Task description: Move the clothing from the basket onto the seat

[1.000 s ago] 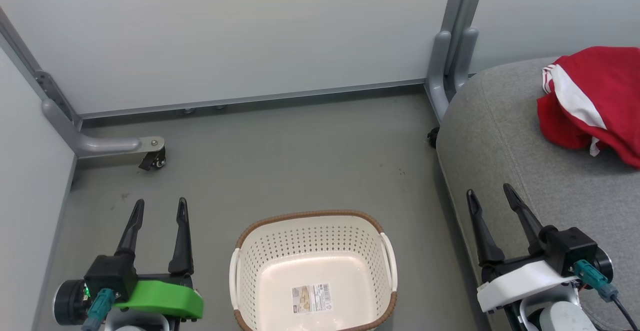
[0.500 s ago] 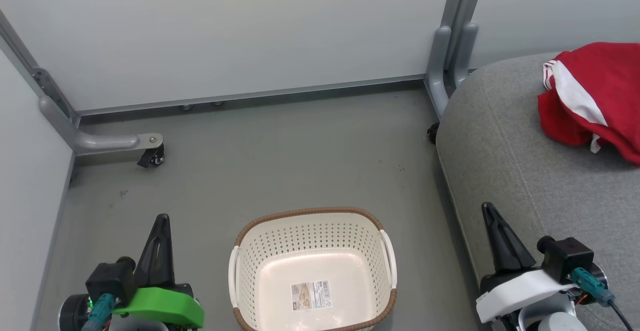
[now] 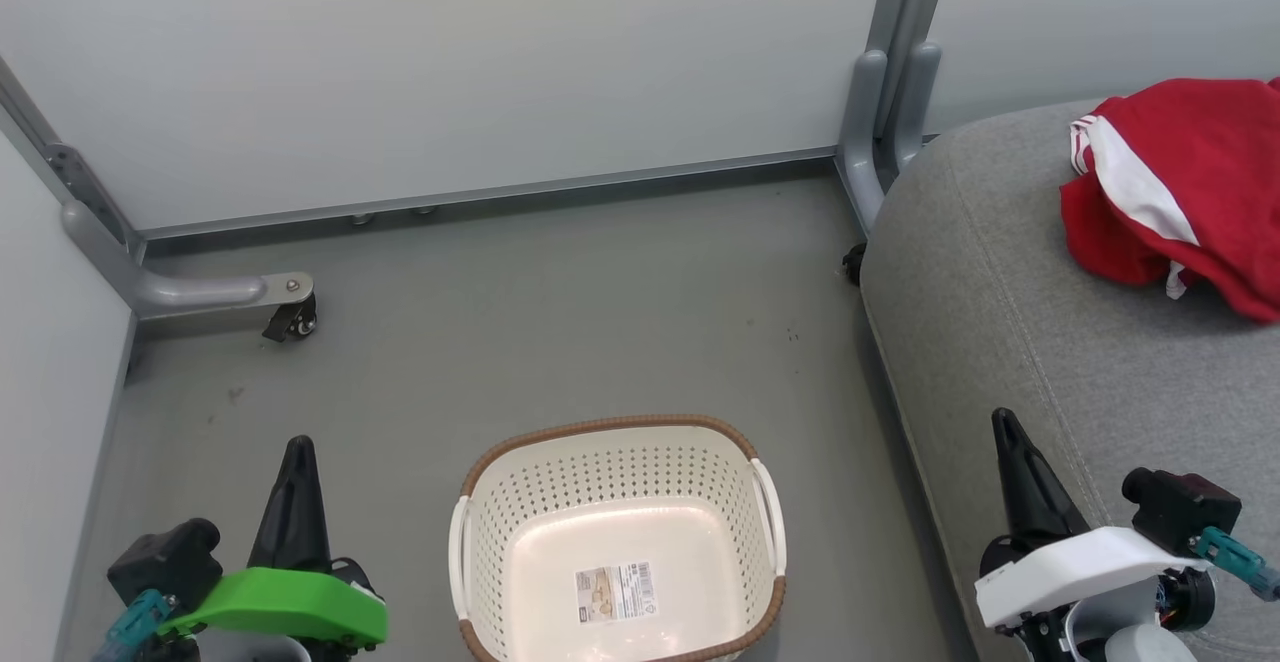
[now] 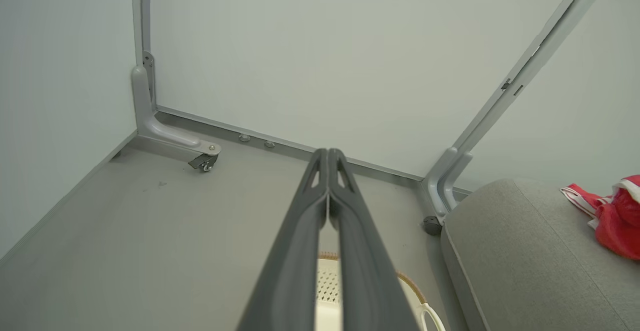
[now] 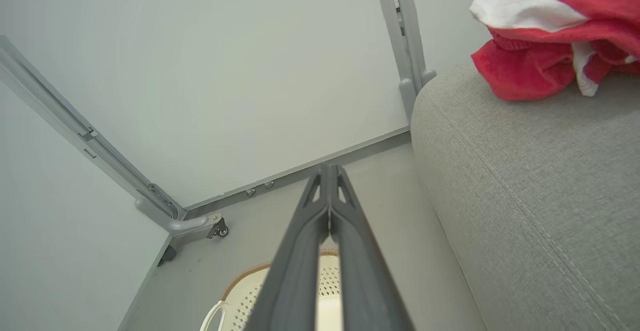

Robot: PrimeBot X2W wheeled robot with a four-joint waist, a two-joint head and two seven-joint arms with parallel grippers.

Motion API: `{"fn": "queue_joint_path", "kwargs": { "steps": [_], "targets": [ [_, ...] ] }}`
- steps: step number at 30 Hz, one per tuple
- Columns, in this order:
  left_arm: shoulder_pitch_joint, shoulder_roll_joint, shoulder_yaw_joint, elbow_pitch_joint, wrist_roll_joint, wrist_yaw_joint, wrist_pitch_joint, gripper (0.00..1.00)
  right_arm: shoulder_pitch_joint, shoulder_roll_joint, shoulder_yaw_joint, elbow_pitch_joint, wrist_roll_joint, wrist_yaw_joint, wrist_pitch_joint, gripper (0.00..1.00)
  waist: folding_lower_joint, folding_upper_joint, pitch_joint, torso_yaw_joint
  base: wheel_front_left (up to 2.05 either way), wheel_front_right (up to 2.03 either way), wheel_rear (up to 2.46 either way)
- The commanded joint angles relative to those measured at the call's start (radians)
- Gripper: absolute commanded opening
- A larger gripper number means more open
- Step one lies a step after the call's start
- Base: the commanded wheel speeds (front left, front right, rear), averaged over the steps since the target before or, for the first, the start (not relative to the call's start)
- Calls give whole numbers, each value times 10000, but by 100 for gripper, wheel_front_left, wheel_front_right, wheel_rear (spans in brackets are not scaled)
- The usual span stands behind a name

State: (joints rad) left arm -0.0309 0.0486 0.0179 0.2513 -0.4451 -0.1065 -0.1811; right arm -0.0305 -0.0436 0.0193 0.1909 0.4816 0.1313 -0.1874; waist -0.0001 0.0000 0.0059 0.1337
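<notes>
Red clothing point(image 3: 1190, 187) with white stripes lies bunched on the grey seat point(image 3: 1010, 312) at the right; the same heap of clothing point(image 5: 555, 41) shows at the right wrist view's top right and clothing point(image 4: 612, 213) at the left wrist view's right edge. The cream basket point(image 3: 765, 512) stands on the floor at the bottom centre, holding nothing but a label sticker point(image 3: 612, 592). My left gripper point(image 3: 297, 445) is shut with nothing in it, left of the basket. My right gripper point(image 3: 1002, 419) is shut with nothing in it, over the seat's front edge. Tips pressed together: left gripper point(image 4: 328, 152), right gripper point(image 5: 328, 168).
Pale partition walls close the back and left. A grey frame foot with a caster point(image 3: 290, 320) sits at the back left, a grey post point(image 3: 880, 132) by the seat's far corner. Grey floor point(image 3: 560, 322) lies beyond the basket.
Both grippers have gone from open to shut and drawn back toward the bottom corners. The head camera has shifted slightly, sliding the scene left and up.
</notes>
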Motion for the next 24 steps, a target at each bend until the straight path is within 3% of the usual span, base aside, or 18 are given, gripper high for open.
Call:
{"fn": "queue_joint_path", "kwargs": {
  "steps": [1,24],
  "targets": [
    [-251,31,72,-169,-444,-52,92,0,-252,-69,-70,-107,449,-1,95,0,1,0,-1,-20,0,0,0],
    [-453,31,345,-156,-3876,-114,962,0,-435,-116,-416,81,3812,-3,952,0,1,0,-6,-301,0,0,0]
  ]
}}
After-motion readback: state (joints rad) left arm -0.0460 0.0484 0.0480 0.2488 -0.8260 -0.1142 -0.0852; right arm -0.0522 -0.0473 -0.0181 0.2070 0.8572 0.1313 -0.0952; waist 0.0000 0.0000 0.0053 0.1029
